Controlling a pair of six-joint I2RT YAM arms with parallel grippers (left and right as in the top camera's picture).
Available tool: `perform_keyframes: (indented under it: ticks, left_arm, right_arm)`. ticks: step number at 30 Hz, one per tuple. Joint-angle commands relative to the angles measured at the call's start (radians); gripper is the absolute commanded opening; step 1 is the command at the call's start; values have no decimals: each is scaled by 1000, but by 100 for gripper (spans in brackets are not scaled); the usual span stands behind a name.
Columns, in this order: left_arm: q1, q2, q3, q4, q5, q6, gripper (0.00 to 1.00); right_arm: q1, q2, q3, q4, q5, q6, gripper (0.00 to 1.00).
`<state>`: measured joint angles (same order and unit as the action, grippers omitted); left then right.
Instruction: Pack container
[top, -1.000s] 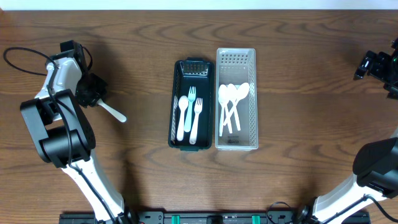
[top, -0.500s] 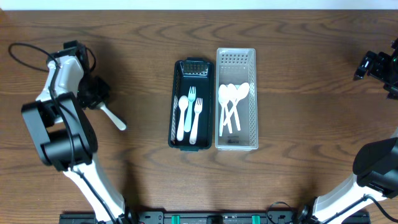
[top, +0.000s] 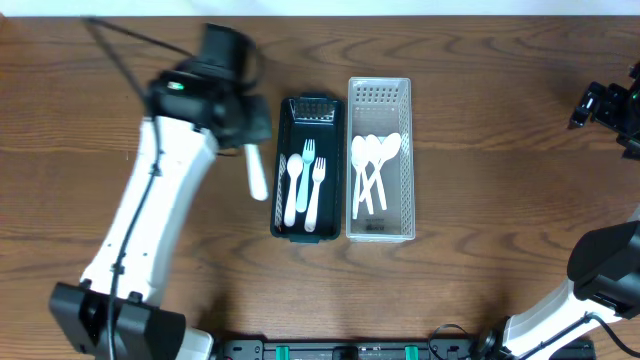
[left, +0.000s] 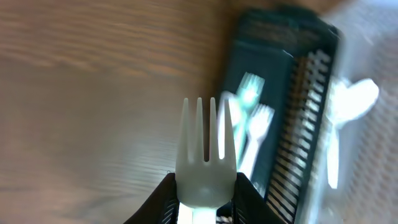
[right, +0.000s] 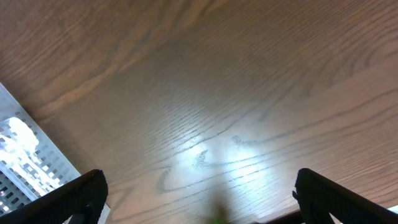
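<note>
My left gripper (top: 249, 134) is shut on a white plastic fork (top: 256, 172), held above the table just left of the dark green basket (top: 279, 180). In the left wrist view the fork (left: 206, 162) stands between my jaws (left: 205, 198), tines pointing at the basket (left: 292, 124). The basket holds a white fork, a light blue fork and a white spoon (top: 293, 185). The clear basket (top: 379, 228) to its right holds several white spoons (top: 372, 165). My right gripper (top: 605, 105) is open and empty at the far right edge, over bare table (right: 205, 112).
The brown wood table (top: 500, 200) carries only the two baskets, side by side in the middle. My left arm (top: 150, 230) crosses the left half of the table. A corner of the clear basket (right: 18, 155) shows in the right wrist view.
My left gripper has swung from the far left to just beside the dark green basket, carrying the white fork. The right arm has not moved.
</note>
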<state>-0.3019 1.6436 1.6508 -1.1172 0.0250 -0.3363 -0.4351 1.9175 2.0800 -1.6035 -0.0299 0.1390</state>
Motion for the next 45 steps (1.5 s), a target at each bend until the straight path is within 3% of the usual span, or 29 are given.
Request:
perform_keyframes:
  ticks: [1,6,15,19,20,22,25,32,36,37,45]
  left_arm:
    - [-89,48,3,16,-9,2,19]
    - [-163,137,3,77,-9,2,19]
    - [-171,340,3,123,14,-9,20]
    - [-171,409,3,129,16,-8,35]
    - [-171,415,3,128,16,-8,40]
    - [-171,418,3,128,16,-1,60]
    - [-169,405,12,124,6,38,72]
    - [-166,282,95,29,-180,120,77]
    - [-117,167,98,56,-278,118,94]
    - [-85,138,98,72,-277,117,98]
    - [171,80,98,218,-277,115,98]
  right_arm:
    - [3,-2,-5,-2,-5,-17,99]
    - [3,-2,-5,-2,-5,-17,99]
    - [3,-2,-5,2,-5,-17,99]
    - [3,-2,-5,2,-5,-17,99]
    - [3,-2,-5,3,-4,-18,99]
    - [3,-2,-5,6,-4,-18,99]
    - [4,-2,-5,17,-5,-26,99]
    - [99,-3,-4,85,-131,-137,99]
    - [245,-3,-4,182,-135,-137,99]
    - [295,-3,-4,225,-129,-137,99]
    - [539,0,-5,653,4,-137,99]
